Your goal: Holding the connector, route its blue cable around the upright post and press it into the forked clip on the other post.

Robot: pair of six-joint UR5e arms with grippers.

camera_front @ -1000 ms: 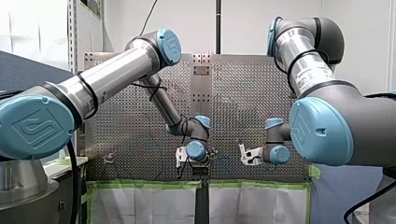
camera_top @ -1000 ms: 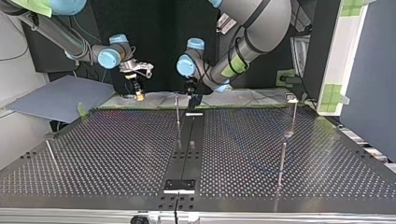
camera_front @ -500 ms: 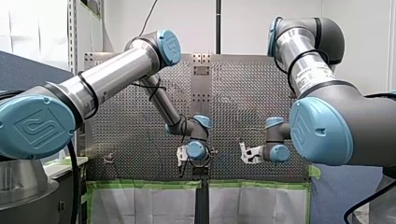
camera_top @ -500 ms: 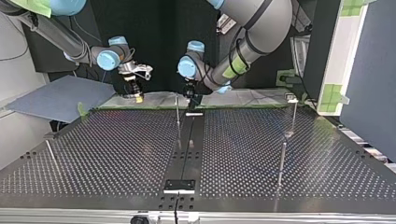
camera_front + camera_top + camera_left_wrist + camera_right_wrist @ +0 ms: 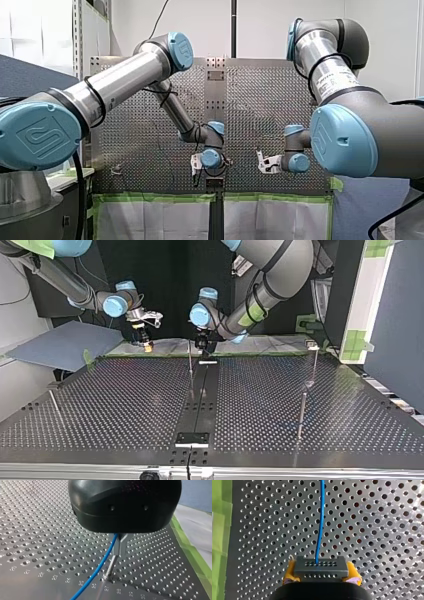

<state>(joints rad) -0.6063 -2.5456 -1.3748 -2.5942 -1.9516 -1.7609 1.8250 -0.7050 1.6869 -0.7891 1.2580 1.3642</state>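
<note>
**Cable line between held connector and forked post**

Right gripper (image 5: 144,340) pinches the connector (image 5: 321,566), a dark grey perforated block, between its yellow pads (image 5: 290,571). The blue cable (image 5: 319,530) leaves the connector's face at mid-width. It runs straight ahead of this gripper over the perforated table (image 5: 37,530), its long axis in line with the gripper's reach.

In the left wrist view the cable slants down past a thin post (image 5: 110,566) with a forked top (image 5: 120,543), directly under the left gripper (image 5: 203,343). It lies at or just beside the fork, and whether it is seated there cannot be told. Whether the left gripper is spread or closed cannot be told either.

The left arm is judged nearer the fork, and the right gripper hangs well apart, at the top view's left. The cable is thin, smooth and only gently curved.
</note>
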